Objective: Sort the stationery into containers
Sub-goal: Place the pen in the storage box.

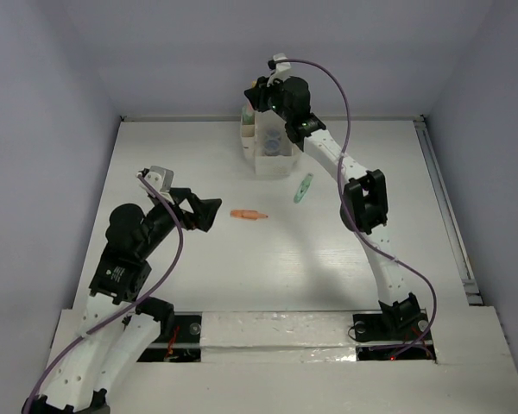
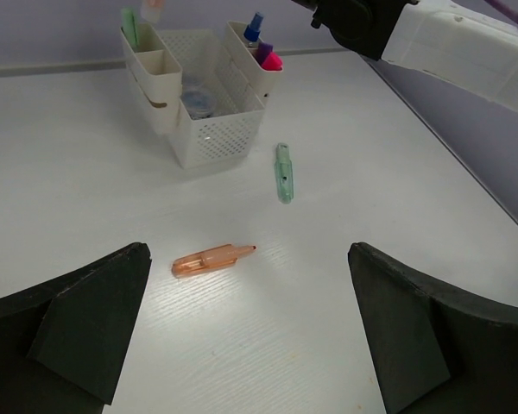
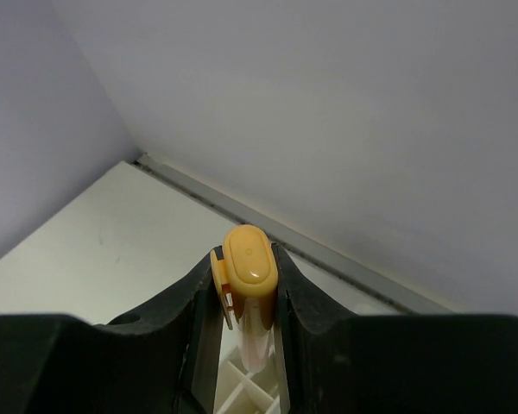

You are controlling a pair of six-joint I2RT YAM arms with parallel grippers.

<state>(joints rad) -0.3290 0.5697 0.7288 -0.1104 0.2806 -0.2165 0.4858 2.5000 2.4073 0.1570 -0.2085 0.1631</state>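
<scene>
Seen from the top external camera, the white perforated plastic desk organizer (image 1: 266,148) stands at the 12 o'clock end of the white table (image 1: 173,164), with the right gripper (image 1: 257,105) poised over its left side, though this view hides what the jaws hold. The left gripper (image 1: 209,216) hovers with its jaws spread wide and nothing between them. The orange translucent plastic marker (image 1: 248,215) lies near it at 3 o'clock, and the mint green plastic marker (image 1: 303,188) lies farther off at 2 o'clock. The left wrist camera adds the organizer's (image 2: 216,142) contents: a blue-capped bottle (image 2: 254,26) and a pink marker (image 2: 272,60) in the side compartments, and a round lidded tub (image 2: 197,102) in the middle one. The orange marker (image 2: 214,259) lies flat in the gap ahead of the left gripper (image 2: 249,285), touching neither finger, with the mint marker (image 2: 283,172) beyond at 1 o'clock. Only the right wrist camera shows the right gripper (image 3: 246,302) clamped on an upright peach marker with a yellow-orange cap (image 3: 249,280), above the organizer's lattice (image 3: 242,392) at 6 o'clock.
</scene>
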